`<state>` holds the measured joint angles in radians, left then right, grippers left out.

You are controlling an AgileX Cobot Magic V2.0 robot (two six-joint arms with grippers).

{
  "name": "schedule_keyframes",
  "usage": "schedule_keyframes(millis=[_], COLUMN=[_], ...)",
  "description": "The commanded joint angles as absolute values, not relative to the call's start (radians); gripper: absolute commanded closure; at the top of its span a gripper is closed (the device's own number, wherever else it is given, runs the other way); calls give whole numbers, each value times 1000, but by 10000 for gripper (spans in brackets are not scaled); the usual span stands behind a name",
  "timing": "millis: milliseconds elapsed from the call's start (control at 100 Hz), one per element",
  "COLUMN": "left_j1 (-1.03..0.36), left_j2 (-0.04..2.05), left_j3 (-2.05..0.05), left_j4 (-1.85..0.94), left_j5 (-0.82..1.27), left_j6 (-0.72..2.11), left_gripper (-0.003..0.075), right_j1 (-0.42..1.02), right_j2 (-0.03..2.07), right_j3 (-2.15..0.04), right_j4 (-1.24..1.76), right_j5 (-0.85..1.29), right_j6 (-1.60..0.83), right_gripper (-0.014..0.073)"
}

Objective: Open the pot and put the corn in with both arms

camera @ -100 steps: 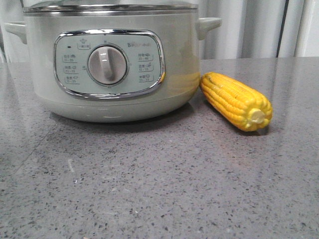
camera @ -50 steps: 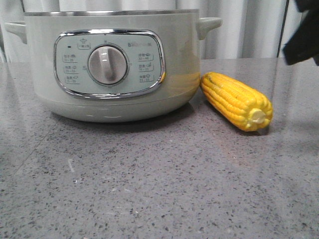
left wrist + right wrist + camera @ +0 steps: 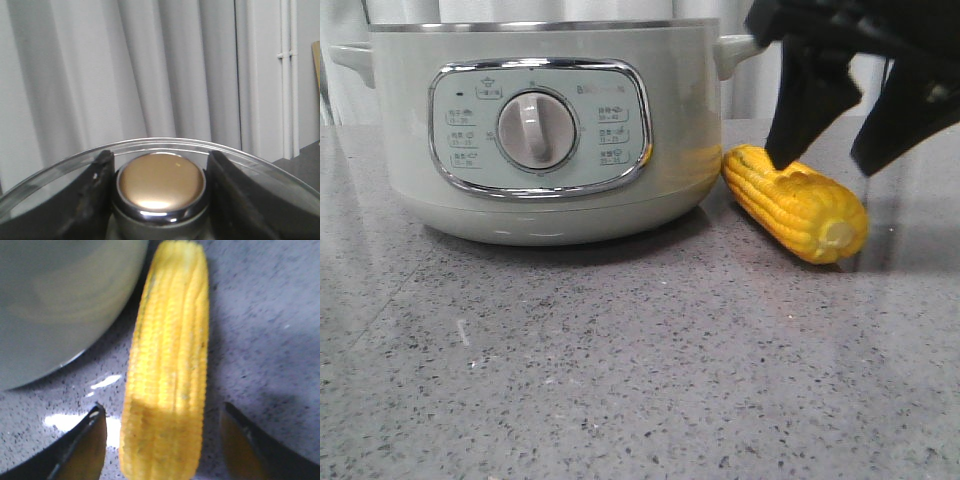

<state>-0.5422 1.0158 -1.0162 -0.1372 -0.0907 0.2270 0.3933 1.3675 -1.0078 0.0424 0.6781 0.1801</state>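
The pale grey-green pot (image 3: 540, 140) stands at the back left of the table with no lid on it; its wall shows in the right wrist view (image 3: 55, 300). The yellow corn (image 3: 795, 203) lies on the table against the pot's right side. My right gripper (image 3: 830, 150) hangs open over the corn, one finger either side, not touching it; in the right wrist view the corn (image 3: 167, 365) lies between the spread fingers. My left gripper (image 3: 160, 185) is out of the front view and shut on the bronze knob (image 3: 161, 182) of the glass lid (image 3: 150, 147), held up in the air.
Grey speckled tabletop (image 3: 620, 370) stretches in front of the pot and corn. Pale curtains (image 3: 150, 70) hang behind the table.
The lid has left the pot's top and gone out of the front view. My right gripper has come in from the upper right and dropped over the corn.
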Motion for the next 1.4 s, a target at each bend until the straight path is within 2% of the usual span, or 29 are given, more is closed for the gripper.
schedule_keyframes(millis=[0, 80, 150, 220, 290, 300, 610, 730, 900, 1040, 1240, 1390], left_j1=[-512, -478, -444, -403, -353, -342, -155, -147, -147, -147, -147, -147], left_j2=[943, 896, 855, 814, 773, 765, 592, 570, 570, 575, 679, 817], left_j3=[-1065, -1065, -1063, -1059, -1041, -1033, -743, -613, -449, -396, -360, -360], left_j4=[-136, -132, -104, -74, -60, -60, -125, -177, -201, -201, -201, -201], left_j5=[-164, -110, -53, 17, 67, 75, 65, 0, -213, -246, -299, -450], left_j6=[235, 235, 235, 235, 235, 235, 218, 218, 218, 218, 218, 218], left_gripper=[741, 741, 741, 741, 741, 741, 741, 741, 741, 741, 741, 741], right_j1=[399, 399, 393, 393, 393, 393, 393, 393, 393, 393, 437, 514], right_j2=[1375, 1405, 1421, 1423, 1420, 1421, 1282, 1171, 1005, 919, 945, 1066], right_j3=[-1045, -1045, -1045, -1045, -1045, -1045, -1045, -1045, -1045, -1045, -1129, -1259], right_j4=[41, 41, 41, 41, 41, 41, 40, 42, 43, 58, 104, 104], right_j5=[668, 689, 691, 691, 691, 694, 802, 832, 884, 894, 896, 896], right_j6=[181, 181, 181, 181, 181, 181, 181, 181, 181, 181, 145, 119], right_gripper=[175, 192, 277, 433, 615, 666, 657, 657, 657, 657, 657, 657])
